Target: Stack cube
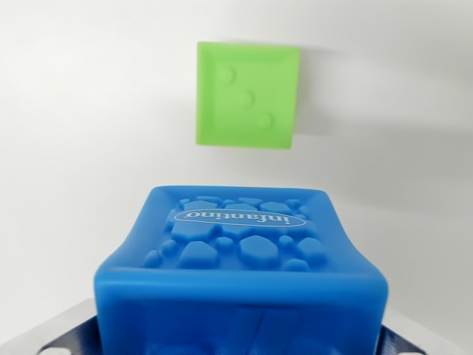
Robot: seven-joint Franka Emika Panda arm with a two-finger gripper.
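The blue cube (240,274) is pinched in the gripper (240,336), whose grey fingers (63,329) are seen pressed against its sides at the frame's bottom. The green cube (247,95) lies on the white table (74,111), ahead and well apart, slightly toward the wrist view's right.

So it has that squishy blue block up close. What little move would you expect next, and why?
Probably a short carry toward the top of the wrist view, to bring the soft blue rubber cube over the green cube with three raised dots. The green one lies apart on the white table, with nothing on it yet.
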